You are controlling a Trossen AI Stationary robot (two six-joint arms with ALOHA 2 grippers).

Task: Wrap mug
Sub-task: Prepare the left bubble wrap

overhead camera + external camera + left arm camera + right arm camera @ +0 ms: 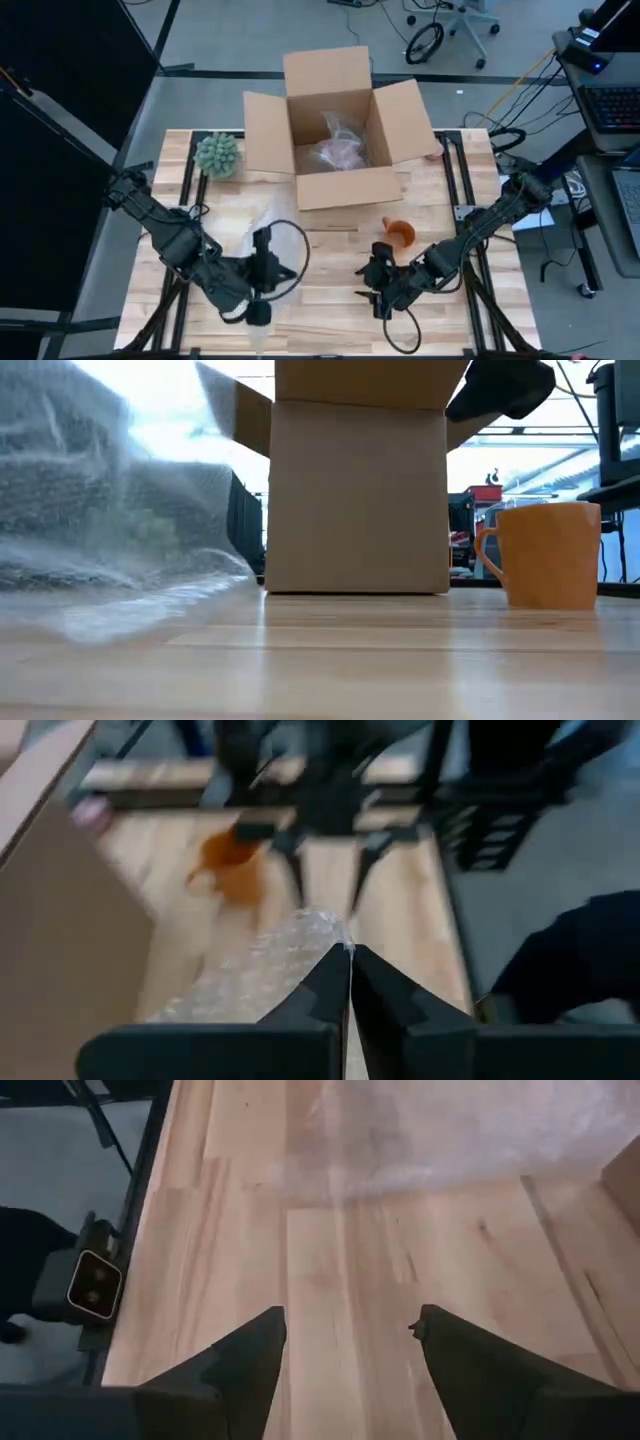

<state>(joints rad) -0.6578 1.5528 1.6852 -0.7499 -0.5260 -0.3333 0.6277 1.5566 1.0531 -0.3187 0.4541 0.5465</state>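
Nearest the front edge of the pale wooden tabletop [330,330], at about seven o'clock from its centre, the left gripper [262,262] had its jaws pressed together on an edge of the clear sheet of bubble wrap [243,232], part of which stood lifted off the wood in the low view. At about five o'clock the right gripper [373,285] hovered just over bare boards with its jaws spread and holding nothing. The wrapping looked barely begun: the sheet was in hand, but it lay well apart from the small orange ceramic mug [400,235], which nothing covered or touched. That mug stood upright at about three o'clock from the tabletop's centre, just beyond the right gripper, its long axis vertical and its mouth up; in the low view its handle stuck out toward the box side. Bringing mug and sheet together, and all the folding, seemed left to do. Farther back the open brown cardboard box [345,185] sat at twelve o'clock with crumpled clear plastic inside, and a small green spiky potted plant [217,153] stood at ten o'clock.
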